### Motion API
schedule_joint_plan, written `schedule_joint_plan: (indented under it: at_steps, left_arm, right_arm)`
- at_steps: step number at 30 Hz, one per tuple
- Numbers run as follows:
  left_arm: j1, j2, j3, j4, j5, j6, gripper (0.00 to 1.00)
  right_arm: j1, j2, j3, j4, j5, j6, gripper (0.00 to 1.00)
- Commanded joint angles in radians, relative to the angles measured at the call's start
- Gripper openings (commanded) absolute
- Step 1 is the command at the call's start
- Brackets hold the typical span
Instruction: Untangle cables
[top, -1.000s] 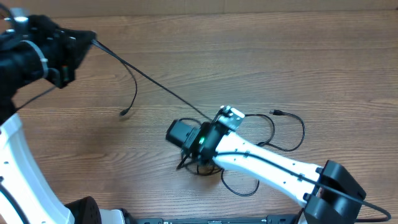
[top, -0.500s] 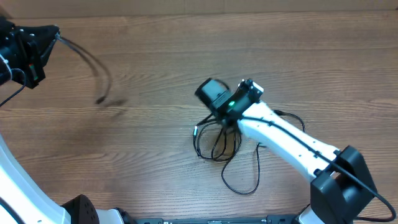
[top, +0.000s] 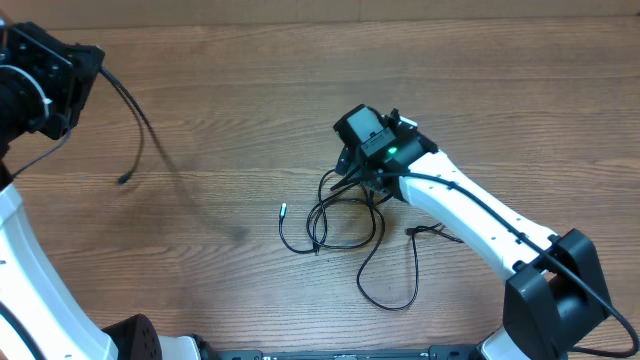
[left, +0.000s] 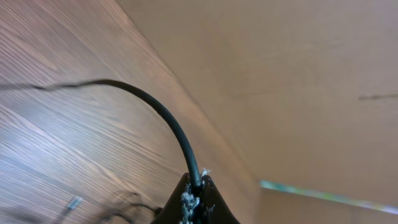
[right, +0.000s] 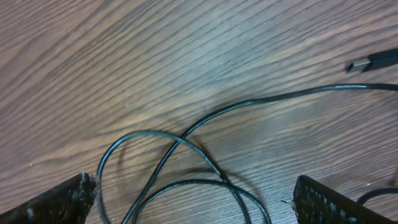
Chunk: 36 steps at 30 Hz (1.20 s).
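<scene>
A: So, where do the cables sit on the table (top: 250, 100)?

B: Mostly in one loose bunch (top: 345, 215) near the middle, several thin black loops crossing one another flat on the wood. A silver-tipped plug (top: 283, 209) sticks out at its left side, and one long loop trails toward the robot's side.

A: And the right gripper (right: 194, 186)?

B: It hangs over the upper edge of that bunch with its fingers (right: 59, 199) spread wide. Crossing loops lie on the wood between them, touching neither finger. It holds nothing. A dark plug (right: 373, 62) lies further out, at the top right of the wrist view.

A: What about the left gripper (left: 194, 191)?

B: Far off at the left rear corner, clamped tight on a single cable (left: 155, 109). That cord rises out of the pinched fingertips, arcs over, and droops down to its free plug (top: 123, 180).

A: Does that plug touch the wood?

B: Hard to tell from above. The single cable is well apart from the bunch, with bare wood between them.
</scene>
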Motion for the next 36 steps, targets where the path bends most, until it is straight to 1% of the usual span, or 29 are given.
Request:
schedule_joint_plan:
  at_steps: [1, 3, 7, 10, 14, 15, 18, 22, 24, 29, 32, 36]
  left_arm:
    - [-0.040, 0.026, 0.020, 0.005, -0.113, 0.132, 0.04]
    - [-0.066, 0.049, 0.020, 0.018, -0.110, 0.158, 0.04]
    - [-0.135, 0.116, 0.020, 0.090, -0.104, 0.165, 0.04]
    - [-0.170, 0.163, 0.020, 0.206, -0.040, 0.179, 0.04]
    - [-0.202, 0.216, 0.020, 0.399, 0.078, 0.183, 0.04]
    - [-0.219, 0.242, 0.020, 0.488, 0.109, 0.181, 0.04]
    - [-0.232, 0.277, 0.020, 0.566, 0.112, 0.172, 0.04]
    - [-0.230, 0.328, 0.020, 0.576, 0.058, 0.092, 0.04]
    - [-0.224, 0.355, 0.020, 0.577, 0.026, 0.093, 0.04]
    - [-0.183, 0.417, 0.020, 0.573, -0.055, 0.113, 0.04]
    - [-0.131, 0.445, 0.020, 0.573, -0.101, 0.128, 0.04]
    - [-0.046, 0.462, 0.020, 0.561, -0.180, 0.229, 0.04]
  right_arm:
    - [-0.044, -0.021, 0.000, -0.005, -0.013, -0.022, 1.00]
    - [-0.060, -0.021, 0.000, -0.021, -0.012, -0.022, 1.00]
    - [-0.069, -0.021, 0.000, -0.018, -0.013, -0.022, 1.00]
    - [-0.069, -0.021, 0.000, -0.018, -0.013, -0.022, 1.00]
    - [-0.069, -0.021, 0.000, -0.016, -0.038, -0.014, 1.00]
    - [-0.069, -0.021, 0.000, -0.017, -0.050, -0.015, 1.00]
    - [-0.069, -0.021, 0.000, -0.016, -0.050, -0.015, 1.00]
    - [-0.069, -0.021, 0.000, -0.017, -0.050, -0.015, 1.00]
    - [-0.069, -0.021, 0.000, -0.016, -0.050, -0.015, 1.00]
    - [-0.069, -0.021, 0.000, -0.016, -0.050, -0.015, 1.00]
    - [-0.069, -0.021, 0.000, -0.014, -0.050, -0.015, 1.00]
    - [-0.069, -0.021, 0.000, -0.014, -0.050, -0.015, 1.00]
